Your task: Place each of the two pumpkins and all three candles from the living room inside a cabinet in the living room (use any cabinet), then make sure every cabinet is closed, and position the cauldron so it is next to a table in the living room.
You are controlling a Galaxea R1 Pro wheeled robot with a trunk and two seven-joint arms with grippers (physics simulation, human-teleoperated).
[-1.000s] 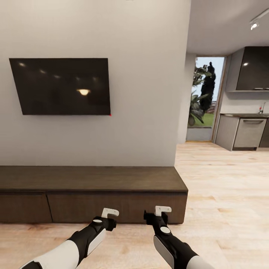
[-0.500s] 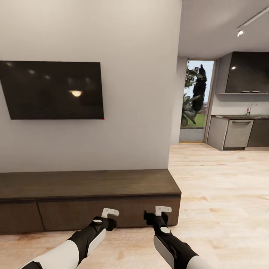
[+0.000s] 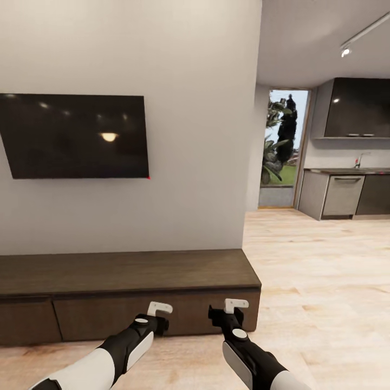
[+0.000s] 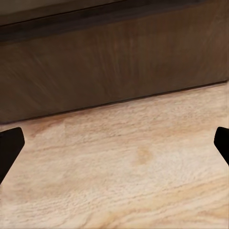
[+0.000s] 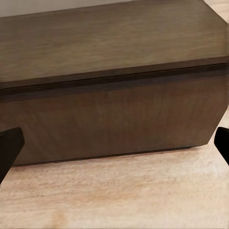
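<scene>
1. Hanging low before the cabinet (image 3: 130,271), the left pincer (image 3: 157,311) is spread wide with nothing between its fingers; in the left wrist view its dark fingertips (image 4: 9,148) sit at opposite edges, with bare floor (image 4: 133,176) between them.
2. The right pincer (image 3: 232,309) is likewise spread wide and holds nothing; in the right wrist view its fingertips (image 5: 9,145) frame the cabinet's front (image 5: 119,119).
3. Both pincers point at the cabinet's right-hand drawer front, near the floor, not touching it.
4. The cabinet is a long, low dark-brown unit against the wall (image 3: 189,108). Its visible drawer fronts sit flush and shut, and its right end stops at the wall's corner.
5. A dark TV (image 3: 73,135) hangs on the wall above the cabinet's left part, with a small red dot at its lower right corner.
6. Pale wood floor (image 3: 319,271) runs from the cabinet's right end toward a kitchen, where grey units (image 3: 341,195) stand under a dark upper cupboard (image 3: 357,108).
7. Beside the kitchen, a tall window (image 3: 284,146) shows trees and grass.
</scene>
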